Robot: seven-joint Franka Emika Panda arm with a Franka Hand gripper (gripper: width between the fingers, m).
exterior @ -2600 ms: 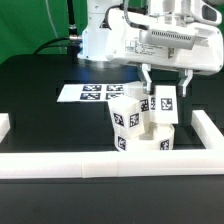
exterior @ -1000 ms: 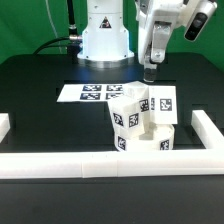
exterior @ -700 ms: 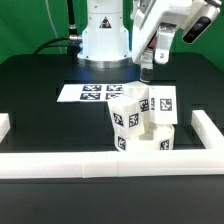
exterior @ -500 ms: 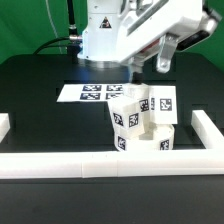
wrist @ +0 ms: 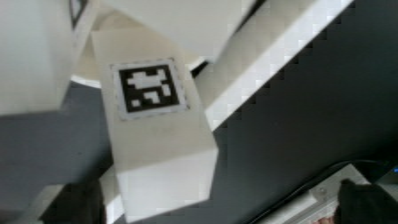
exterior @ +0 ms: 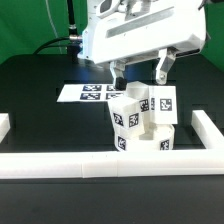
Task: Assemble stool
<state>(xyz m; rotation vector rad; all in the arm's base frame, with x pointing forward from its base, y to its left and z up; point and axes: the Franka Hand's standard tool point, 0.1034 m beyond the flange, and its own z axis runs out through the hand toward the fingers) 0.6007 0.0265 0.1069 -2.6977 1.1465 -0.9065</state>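
Having swung round from edge-on to square over the table, my gripper (exterior: 140, 70) hangs fully open and empty above the stool (exterior: 142, 122), whose tagged legs stand clustered at the marker board's (exterior: 88, 93) four o'clock, ready for my next grasp.

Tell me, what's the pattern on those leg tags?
Black-and-white squares on the white legs; clearest in the wrist view.

The gripper (exterior: 139, 71), side-on to the camera a second ago, has swung round to face it. Both fingers (exterior: 161, 68) now show, spread wide, above the stool (exterior: 142, 122).
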